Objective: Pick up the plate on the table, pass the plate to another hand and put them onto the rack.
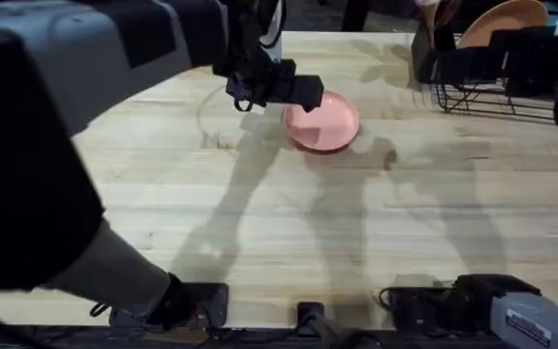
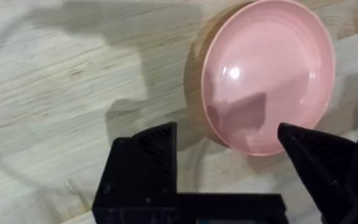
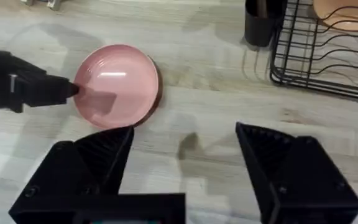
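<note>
The pink plate (image 1: pixel 324 122) lies flat on the table (image 1: pixel 260 213), toward the far middle. My left gripper (image 1: pixel 301 95) has reached out to the plate's left rim and is open. In the left wrist view the plate (image 2: pixel 269 68) has its near rim between the two black fingers (image 2: pixel 157 152), and the gripper (image 2: pixel 229 140) holds nothing. My right gripper (image 3: pixel 182 146) is open and empty, well away from the plate (image 3: pixel 117 84). The right wrist view also shows the left gripper (image 3: pixel 42 90) at the plate's edge. The black wire rack (image 1: pixel 511 87) stands at the far right.
A peach-orange plate (image 1: pixel 500 19) stands in the rack (image 3: pixel 328 62). A black holder (image 3: pixel 260 25) sits beside the rack's left end. The right arm (image 1: pixel 497 305) is held high at the far right. Bare wood stretches between the plate and the near edge.
</note>
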